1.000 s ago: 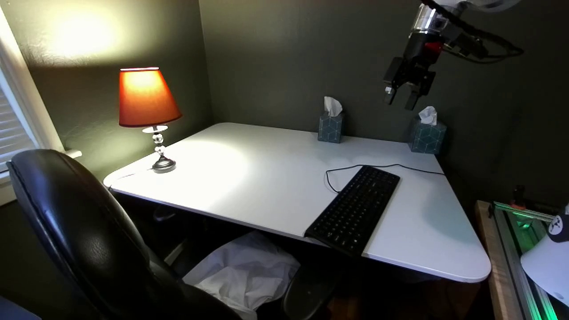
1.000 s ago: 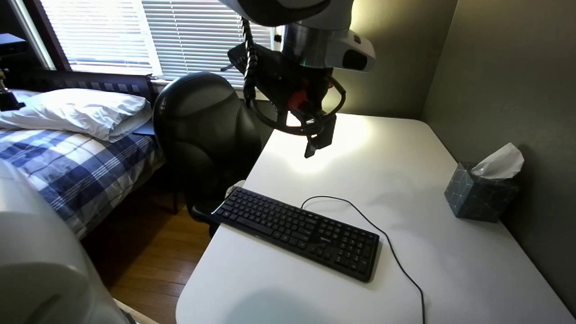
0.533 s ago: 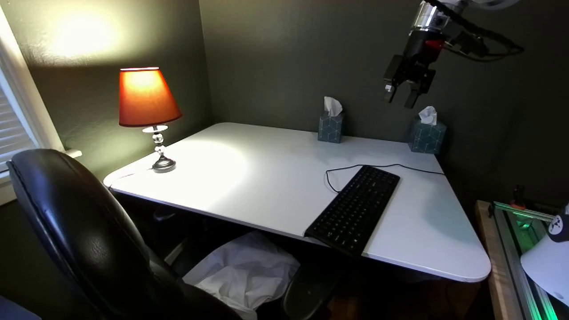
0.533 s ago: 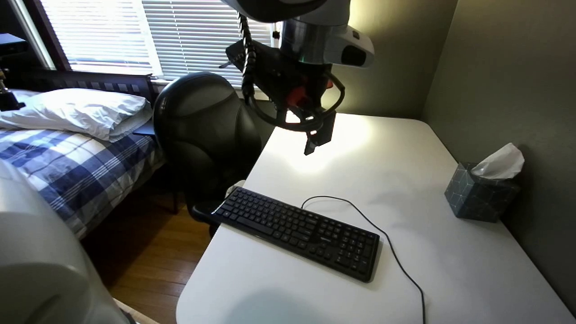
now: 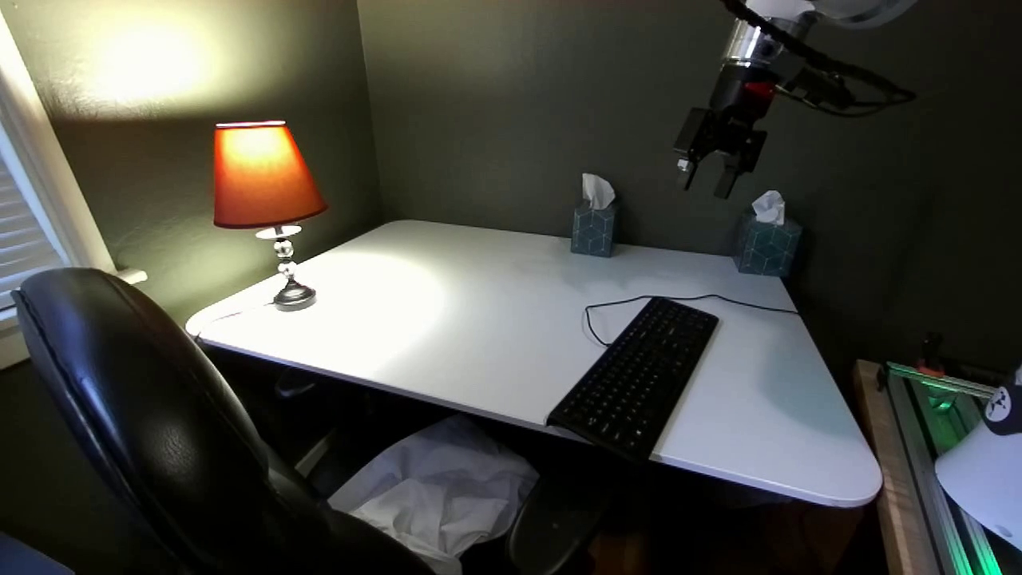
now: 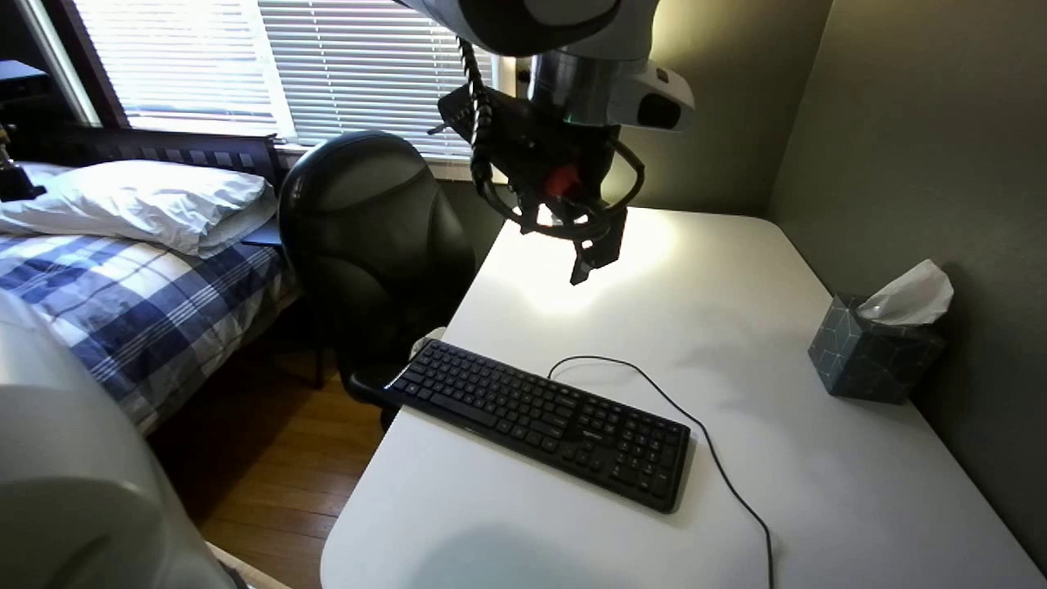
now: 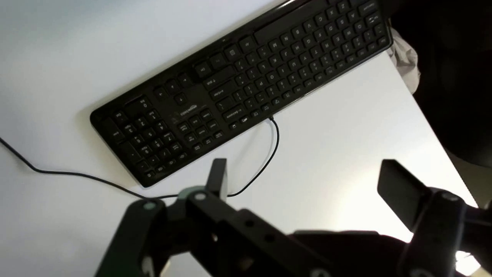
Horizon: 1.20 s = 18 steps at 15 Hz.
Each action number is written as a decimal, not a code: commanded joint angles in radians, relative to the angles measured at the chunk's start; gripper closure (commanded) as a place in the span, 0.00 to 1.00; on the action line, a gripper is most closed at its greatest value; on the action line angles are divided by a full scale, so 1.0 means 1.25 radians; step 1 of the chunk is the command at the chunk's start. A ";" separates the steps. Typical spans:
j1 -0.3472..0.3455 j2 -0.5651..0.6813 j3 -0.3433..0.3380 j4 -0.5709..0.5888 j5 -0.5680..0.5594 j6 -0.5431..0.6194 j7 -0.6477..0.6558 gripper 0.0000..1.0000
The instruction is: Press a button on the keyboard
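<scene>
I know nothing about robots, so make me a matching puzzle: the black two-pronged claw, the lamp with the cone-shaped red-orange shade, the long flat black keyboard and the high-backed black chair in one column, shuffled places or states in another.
Things
1. Black two-pronged gripper
2. Lamp with cone-shaped red-orange shade
3. Long flat black keyboard
4. High-backed black chair

Places or states
A. One end juts past the edge of the flat white desk
B. Open, in the air above the desk
C. Stands beside the desk
D. Lit, upright on the desk

Pairs: 1-B; 2-D; 3-A; 4-C
</scene>
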 commanded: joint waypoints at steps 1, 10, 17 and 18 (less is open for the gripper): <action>-0.003 0.081 0.008 0.032 -0.025 0.048 0.007 0.00; -0.011 0.222 -0.002 0.080 -0.076 0.085 0.009 0.00; -0.018 0.300 -0.012 0.111 -0.105 0.092 0.002 0.00; -0.019 0.310 -0.014 0.115 -0.106 0.091 0.001 0.00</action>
